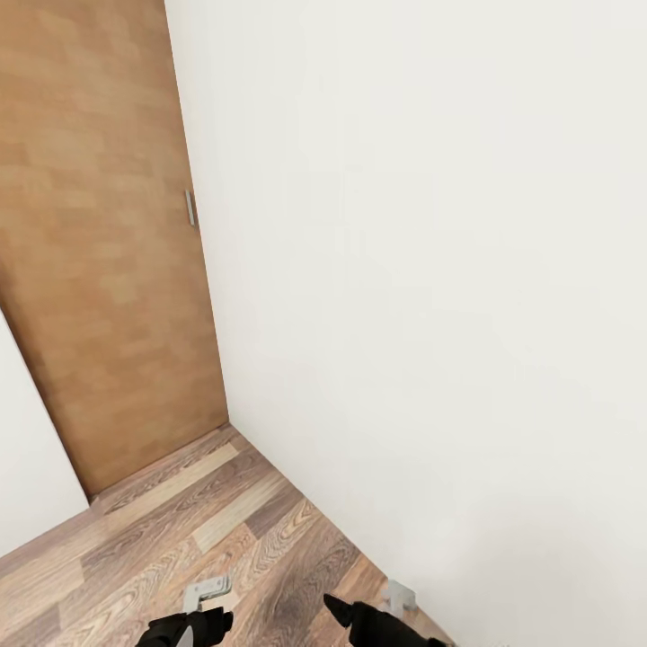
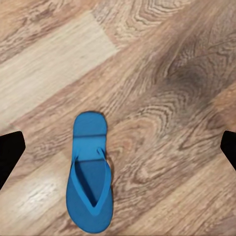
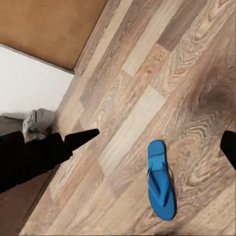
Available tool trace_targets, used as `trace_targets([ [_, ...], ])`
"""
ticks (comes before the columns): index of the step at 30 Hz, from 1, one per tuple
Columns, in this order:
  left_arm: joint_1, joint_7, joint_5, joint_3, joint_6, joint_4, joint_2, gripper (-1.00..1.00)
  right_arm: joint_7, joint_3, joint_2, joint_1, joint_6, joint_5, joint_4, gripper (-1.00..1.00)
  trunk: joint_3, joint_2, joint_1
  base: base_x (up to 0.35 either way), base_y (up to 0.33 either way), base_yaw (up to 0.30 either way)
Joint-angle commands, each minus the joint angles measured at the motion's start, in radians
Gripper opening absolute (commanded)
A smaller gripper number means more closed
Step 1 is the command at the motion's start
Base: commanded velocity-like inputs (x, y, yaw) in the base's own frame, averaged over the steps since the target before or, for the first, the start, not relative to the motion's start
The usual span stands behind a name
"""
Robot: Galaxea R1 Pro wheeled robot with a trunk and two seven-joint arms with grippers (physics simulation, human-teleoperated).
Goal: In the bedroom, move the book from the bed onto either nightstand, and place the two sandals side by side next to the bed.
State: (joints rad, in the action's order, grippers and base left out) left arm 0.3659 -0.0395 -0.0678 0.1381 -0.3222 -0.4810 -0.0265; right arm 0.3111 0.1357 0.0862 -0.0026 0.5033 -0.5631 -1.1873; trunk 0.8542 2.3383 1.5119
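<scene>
Looking down, I see a white wall (image 1: 422, 296) close on my right and a brown door (image 1: 99, 243) ahead, with open wood floor (image 1: 180, 539) to the left. One blue sandal (image 2: 90, 174) lies flat on the floor, nothing touching it. My left tool (image 2: 118, 147) is spread wide above it; my right tool (image 3: 162, 140) looks released too.

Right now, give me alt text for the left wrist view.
A single bright blue sandal lies flat, strap side up, on the wood-plank floor, below the left pincer. The pincer's dark fingertips show at opposite edges, wide apart, holding nothing.
</scene>
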Motion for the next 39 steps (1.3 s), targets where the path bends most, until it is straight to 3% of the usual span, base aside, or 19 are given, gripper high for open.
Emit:
trace_targets([
  [1, 0.000, -0.003, -0.007, 0.003, -0.006, -0.002, -0.001, 1.00, 0.099, 0.000, 0.000, 0.000, 0.042, -0.014, -0.005, 1.00, 0.004, 0.008, 0.004, 0.000, 0.000, 0.000],
  [2, 0.000, -0.003, -0.007, 0.003, -0.006, -0.002, -0.001, 1.00, 0.187, 0.000, 0.000, 0.000, 0.073, -0.019, -0.008, 1.00, 0.007, 0.015, 0.008, 0.000, 0.000, 0.000],
  [4, 0.000, -0.003, -0.007, 0.002, -0.006, -0.002, -0.001, 1.00, 0.285, 0.000, 0.000, 0.000, 0.105, -0.024, -0.010, 1.00, 0.014, 0.029, 0.015, 0.000, 0.000, 0.000],
  [9, 0.000, -0.003, -0.005, 0.002, -0.005, -0.001, -0.002, 1.00, 0.375, 0.000, -0.001, 0.000, 0.130, -0.030, -0.004, 1.00, 0.029, 0.064, 0.034, 0.000, 0.000, 0.000],
  [23, 0.001, -0.003, -0.005, 0.003, -0.005, -0.001, -0.001, 1.00, 0.378, -0.016, -0.004, 0.000, 0.124, -0.031, 0.018, 1.00, 0.073, 0.162, 0.088, 0.000, 0.000, 0.000],
  [26, 0.000, -0.003, -0.006, 0.003, -0.005, -0.001, -0.001, 1.00, 0.380, -0.071, -0.004, 0.000, 0.125, -0.034, 0.018, 1.00, 0.085, 0.162, 0.089, 0.000, 0.000, 0.000],
  [29, 0.000, -0.003, -0.006, 0.003, -0.005, -0.001, -0.001, 1.00, 0.380, -0.099, -0.001, 0.000, 0.126, -0.030, 0.014, 1.00, 0.096, 0.163, 0.091, 0.000, 0.000, 0.000],
  [39, 0.000, -0.004, -0.006, 0.003, -0.004, -0.001, -0.002, 1.00, 0.286, -0.112, -0.003, 0.000, 0.124, -0.024, -0.085, 1.00, 0.135, 0.165, 0.095, 0.000, 0.000, 0.000],
])
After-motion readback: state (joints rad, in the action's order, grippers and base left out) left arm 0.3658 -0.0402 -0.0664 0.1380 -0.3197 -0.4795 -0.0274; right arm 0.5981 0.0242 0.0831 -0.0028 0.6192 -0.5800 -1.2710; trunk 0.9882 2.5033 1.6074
